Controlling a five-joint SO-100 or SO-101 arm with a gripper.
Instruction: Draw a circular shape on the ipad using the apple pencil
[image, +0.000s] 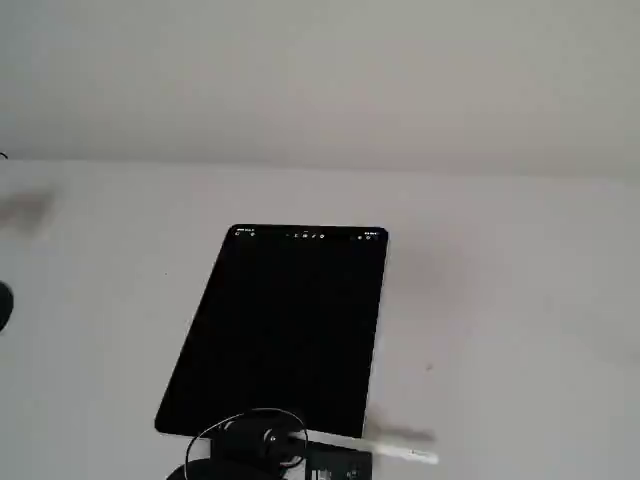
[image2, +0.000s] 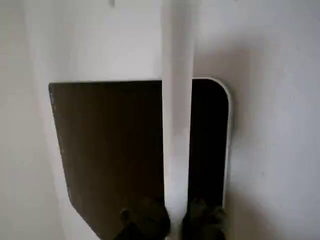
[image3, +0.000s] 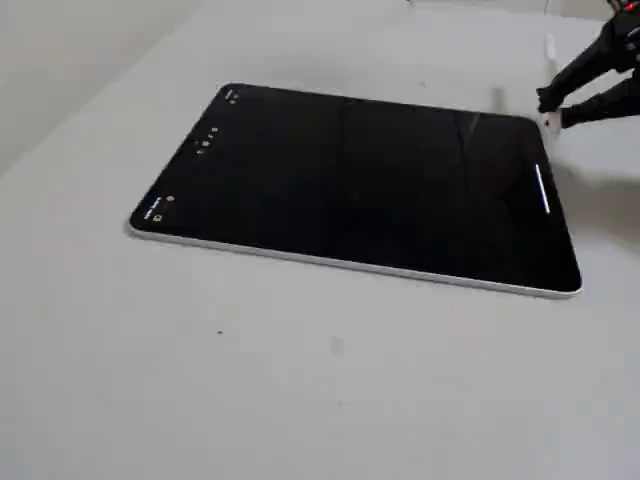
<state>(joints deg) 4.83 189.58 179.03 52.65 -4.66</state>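
The ipad (image: 290, 320) lies flat on the white table, its screen black, with tiny toolbar icons along the far short side in a fixed view. My gripper (image2: 175, 220) is shut on the apple pencil (image2: 176, 125), a white stick running up the middle of the wrist view across the ipad (image2: 110, 150) near a rounded corner. In a fixed view the gripper (image3: 548, 108) hovers at the ipad's (image3: 360, 180) far right edge. The apple pencil (image: 400, 452) sticks out to the right of the gripper (image: 300, 445). No circular shape shows on the screen; only a short white streak (image3: 543, 190).
A black cable (image: 250, 415) loops over the arm at the ipad's near edge. A dark object (image: 3, 305) sits at the left border of that view. White tabletop (image3: 250, 380) surrounds the ipad, and a pale wall (image: 320, 70) stands behind.
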